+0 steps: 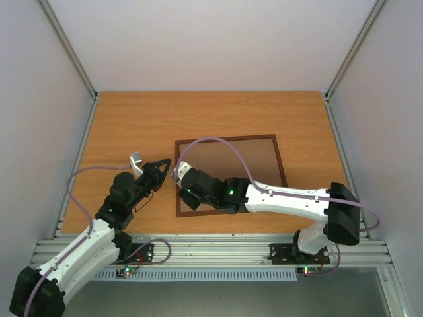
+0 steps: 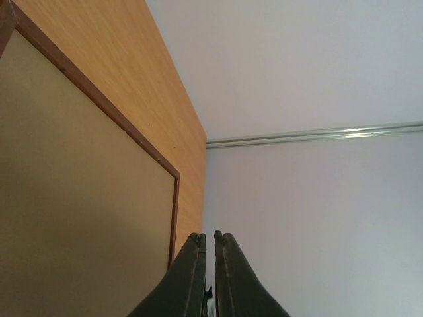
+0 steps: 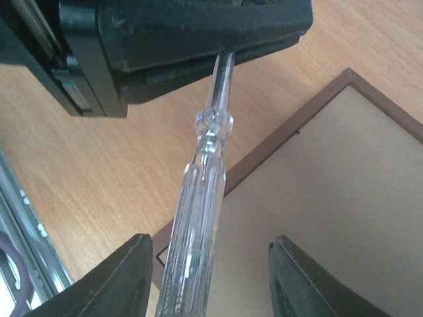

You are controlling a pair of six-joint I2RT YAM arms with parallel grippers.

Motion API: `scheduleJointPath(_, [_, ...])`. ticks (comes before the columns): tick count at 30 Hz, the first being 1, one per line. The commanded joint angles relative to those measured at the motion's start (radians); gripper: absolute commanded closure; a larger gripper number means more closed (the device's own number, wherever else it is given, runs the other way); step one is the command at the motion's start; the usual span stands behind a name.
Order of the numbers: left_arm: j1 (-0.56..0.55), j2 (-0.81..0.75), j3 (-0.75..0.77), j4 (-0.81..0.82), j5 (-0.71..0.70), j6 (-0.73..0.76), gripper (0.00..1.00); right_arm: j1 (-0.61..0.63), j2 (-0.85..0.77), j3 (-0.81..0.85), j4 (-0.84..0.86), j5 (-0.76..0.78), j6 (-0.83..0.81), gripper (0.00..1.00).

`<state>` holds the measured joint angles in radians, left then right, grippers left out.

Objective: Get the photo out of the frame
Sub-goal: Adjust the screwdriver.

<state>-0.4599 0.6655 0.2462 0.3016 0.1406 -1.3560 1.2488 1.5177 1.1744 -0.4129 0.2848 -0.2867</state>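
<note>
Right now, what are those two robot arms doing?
The left arm's fingers are shut on the metal end of a clear-handled screwdriver. The right arm's fingers are open on either side of its handle, not squeezing it. The picture frame lies back up on the table, right by them. No photo shows yet.

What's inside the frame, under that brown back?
Only the frame shows, lying on the table with its plain brown back up. Whatever lies beneath, photo included, is covered.
</note>
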Motion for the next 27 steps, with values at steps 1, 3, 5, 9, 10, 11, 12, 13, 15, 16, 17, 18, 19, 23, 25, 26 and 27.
scheduleJointPath(1, [-0.002, -0.003, -0.015, 0.045, -0.026, 0.006, 0.99, -0.006, 0.019, 0.053, -0.004, 0.040, 0.030, 0.52])
scheduleJointPath(3, [-0.002, -0.004, -0.013, 0.047, -0.026, 0.007, 0.99, -0.006, 0.028, 0.061, -0.004, 0.052, 0.029, 0.54])
scheduleJointPath(5, [-0.002, -0.001, -0.015, 0.047, -0.027, 0.006, 1.00, -0.008, 0.035, 0.065, 0.003, 0.055, 0.032, 0.56])
scheduleJointPath(9, [-0.002, 0.000, -0.016, 0.051, -0.026, 0.002, 0.99, -0.010, 0.059, 0.074, 0.002, 0.061, 0.036, 0.60])
scheduleJointPath(10, [-0.002, 0.000, -0.016, 0.052, -0.025, 0.002, 0.99, -0.011, 0.064, 0.075, 0.005, 0.062, 0.037, 0.61])
scheduleJointPath(11, [-0.002, -0.001, -0.017, 0.053, -0.023, 0.000, 0.99, -0.011, 0.068, 0.076, 0.009, 0.062, 0.038, 0.62])
scheduleJointPath(12, [-0.002, -0.001, -0.018, 0.052, -0.023, 0.000, 0.99, -0.012, 0.073, 0.079, 0.012, 0.060, 0.039, 0.63])
scheduleJointPath(13, [-0.002, -0.003, -0.018, 0.052, -0.024, 0.000, 1.00, -0.013, 0.077, 0.082, 0.012, 0.060, 0.038, 0.65])
scheduleJointPath(15, [-0.002, -0.002, -0.020, 0.053, -0.024, -0.001, 1.00, -0.012, 0.086, 0.093, 0.009, 0.058, 0.036, 0.69])
scheduleJointPath(16, [-0.002, -0.003, -0.021, 0.053, -0.024, -0.002, 0.99, -0.012, 0.090, 0.097, 0.007, 0.060, 0.034, 0.71])
scheduleJointPath(17, [-0.002, -0.002, -0.022, 0.053, -0.024, -0.003, 0.99, -0.012, 0.094, 0.099, 0.007, 0.062, 0.034, 0.72])
scheduleJointPath(18, [-0.002, -0.001, -0.022, 0.051, -0.024, -0.003, 0.99, -0.012, 0.096, 0.099, 0.008, 0.064, 0.033, 0.75])
scheduleJointPath(19, [-0.002, -0.003, -0.023, 0.050, -0.023, -0.003, 1.00, -0.012, 0.096, 0.098, 0.012, 0.064, 0.032, 0.77])
scheduleJointPath(23, [-0.002, -0.010, -0.029, 0.035, -0.021, 0.000, 1.00, -0.013, 0.094, 0.093, 0.011, 0.066, 0.013, 0.89])
scheduleJointPath(25, [-0.002, -0.017, -0.033, 0.030, -0.021, 0.000, 1.00, -0.015, 0.090, 0.088, 0.007, 0.064, -0.007, 0.97])
scheduleJointPath(26, [-0.002, -0.020, -0.034, 0.024, -0.022, 0.001, 0.99, -0.016, 0.085, 0.083, 0.010, 0.061, -0.019, 0.99])
scheduleJointPath(27, [-0.002, -0.023, -0.034, 0.020, -0.021, 0.004, 1.00, -0.018, 0.077, 0.075, 0.013, 0.055, -0.033, 0.99])
